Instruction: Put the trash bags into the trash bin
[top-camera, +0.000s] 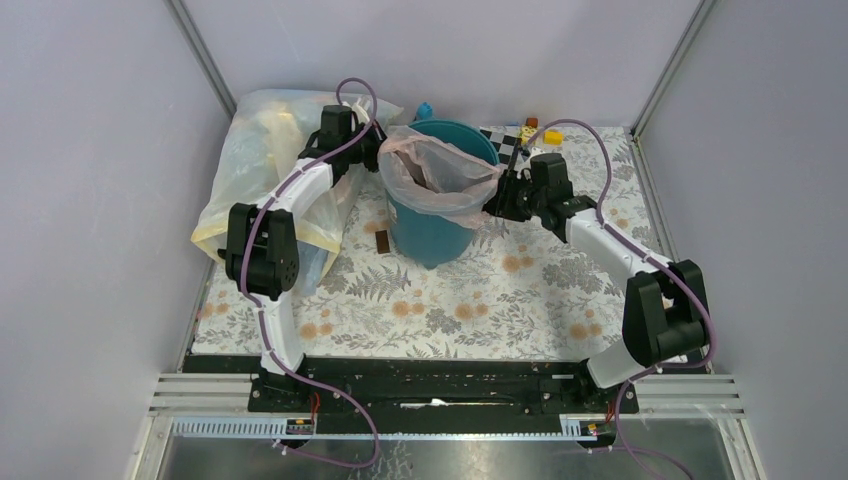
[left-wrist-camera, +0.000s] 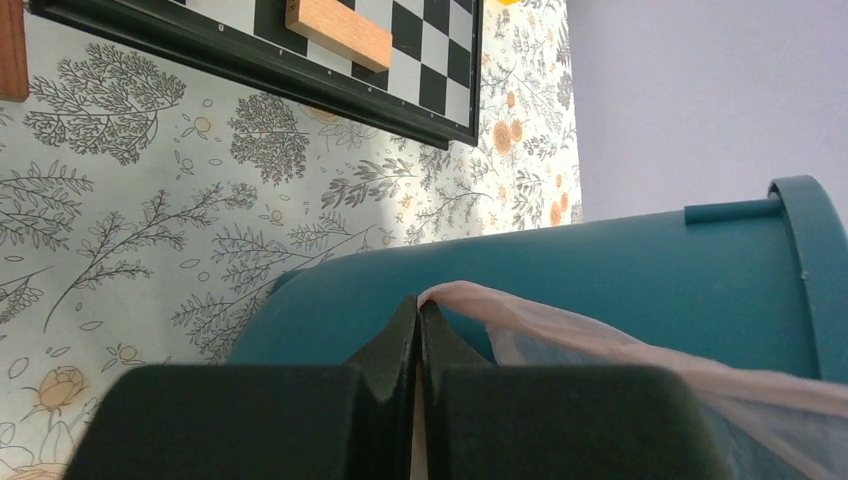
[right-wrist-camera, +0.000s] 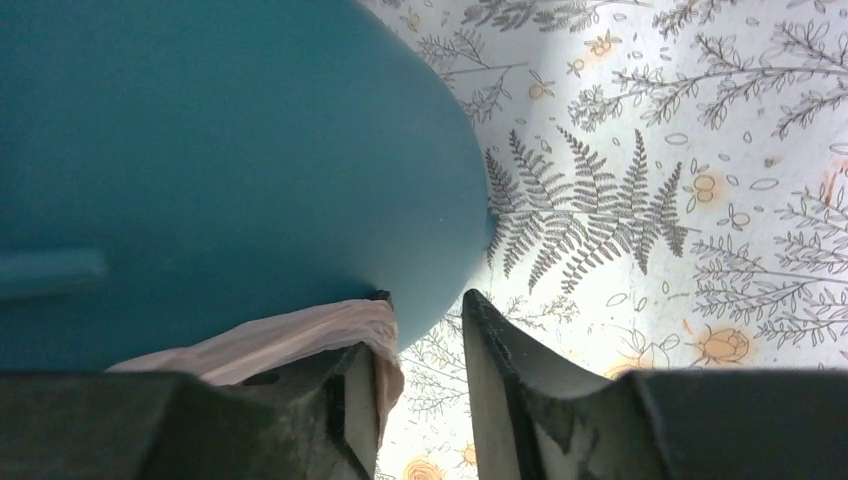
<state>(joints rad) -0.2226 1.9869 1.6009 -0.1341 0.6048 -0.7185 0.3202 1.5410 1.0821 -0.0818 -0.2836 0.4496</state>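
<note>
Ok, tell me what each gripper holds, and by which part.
Left gripper: pinches the pink trash bag by its edge at the trash bin rim. Right gripper: jaws apart, the bag's edge only draped against it, nothing clamped.

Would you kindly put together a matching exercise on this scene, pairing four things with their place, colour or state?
Things:
1. bin
2. pink bag
3. chessboard
4. left gripper

Descriptions:
A. beyond the bin, to its right
B. draped over the bin's rim
C. shut on the bag's edge
D. teal

Pairs: 1-D, 2-B, 3-A, 4-C
</note>
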